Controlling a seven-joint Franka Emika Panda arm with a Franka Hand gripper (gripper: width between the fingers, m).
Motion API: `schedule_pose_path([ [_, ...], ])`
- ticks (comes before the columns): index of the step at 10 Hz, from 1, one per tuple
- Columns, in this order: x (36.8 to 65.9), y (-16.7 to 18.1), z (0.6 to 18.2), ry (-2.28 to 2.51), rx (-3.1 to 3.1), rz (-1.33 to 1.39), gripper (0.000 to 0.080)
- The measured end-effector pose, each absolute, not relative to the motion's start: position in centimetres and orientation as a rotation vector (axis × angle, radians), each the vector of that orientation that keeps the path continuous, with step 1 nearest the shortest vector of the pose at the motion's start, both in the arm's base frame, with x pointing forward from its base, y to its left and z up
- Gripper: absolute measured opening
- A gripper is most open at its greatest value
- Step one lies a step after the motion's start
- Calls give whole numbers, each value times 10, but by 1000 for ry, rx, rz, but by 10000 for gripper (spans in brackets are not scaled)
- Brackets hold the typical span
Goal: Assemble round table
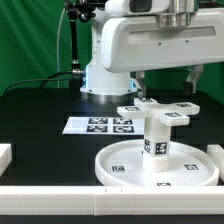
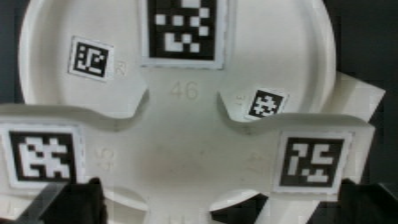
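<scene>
The white round disc [image 1: 120, 158] lies flat near the table's front. The short thick leg [image 1: 155, 138] stands upright on its middle. The four-armed cross base [image 1: 160, 110] sits on top of the leg, tags facing up. My gripper [image 1: 167, 92] hangs just above the cross base with its fingers spread wide. In the wrist view the cross base [image 2: 178, 130] fills the picture over the disc [image 2: 267, 45]. The gripper [image 2: 217, 205] has its dark fingers [image 2: 71, 200] on either side of the base's hub. The leg is hidden there.
The marker board [image 1: 100, 125] lies behind the disc on the black table. White border rails run along the front [image 1: 60, 200], the exterior view's left [image 1: 5, 155] and right [image 1: 214, 152]. The robot's base [image 1: 105, 75] stands at the back.
</scene>
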State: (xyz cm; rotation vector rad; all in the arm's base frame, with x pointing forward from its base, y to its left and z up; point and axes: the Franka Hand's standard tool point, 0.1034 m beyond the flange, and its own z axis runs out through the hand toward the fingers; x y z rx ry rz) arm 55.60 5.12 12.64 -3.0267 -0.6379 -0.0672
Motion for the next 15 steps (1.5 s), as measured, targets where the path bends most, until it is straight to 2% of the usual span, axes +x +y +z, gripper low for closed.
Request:
schedule_pose_path([
  [6, 556, 51, 125, -1327, -2837, -58, 649],
  [9, 555, 46, 119, -1680, -2669, -34, 649],
  [15, 555, 39, 108, -1679, -2665, -1, 649],
])
